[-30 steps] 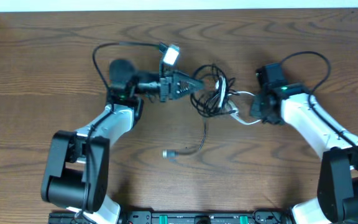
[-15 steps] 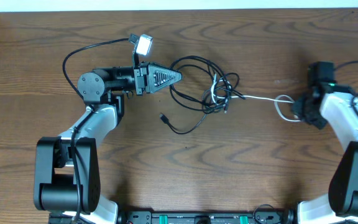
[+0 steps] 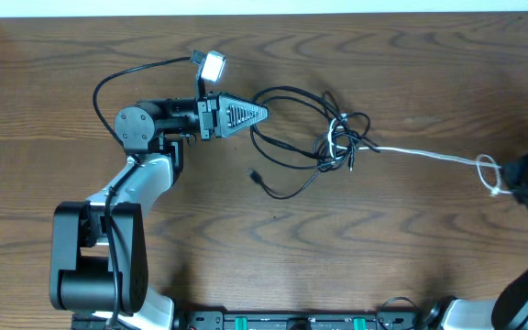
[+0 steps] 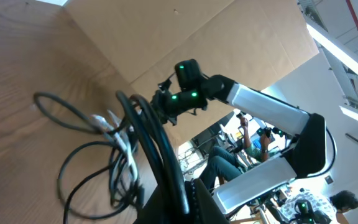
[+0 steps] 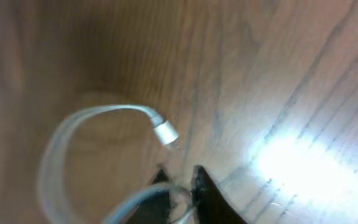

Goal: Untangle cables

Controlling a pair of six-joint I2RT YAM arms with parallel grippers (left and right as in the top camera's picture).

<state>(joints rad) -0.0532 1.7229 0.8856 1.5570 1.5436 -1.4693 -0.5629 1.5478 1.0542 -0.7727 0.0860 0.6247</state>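
Observation:
My left gripper [image 3: 262, 114] is shut on a black cable [image 3: 287, 92] at the left end of its loop; the cable passes between the jaws in the left wrist view [image 4: 166, 168]. Two black cables are knotted together in a tangle [image 3: 342, 139], also seen in the left wrist view [image 4: 117, 130]. One loose black end with a plug [image 3: 257, 176] lies below the tangle. The white cable [image 3: 429, 156] runs nearly straight from the tangle to my right gripper [image 3: 513, 181], which is shut on it [image 5: 179, 190] at the table's right edge. The white cable's looped end and plug [image 5: 165, 132] lie just beyond the jaws.
The brown wooden table [image 3: 392, 247] has a white strip [image 3: 264, 7] along its far edge. The left arm's own thick black wire [image 3: 126, 71] arcs over its wrist. A cardboard wall [image 4: 185, 31] stands behind the table in the left wrist view.
My right gripper has pulled the white cable far to the right, drawing it nearly straight out of the tangle. The tangle shifted slightly right. My left gripper moved left early on, then held still.

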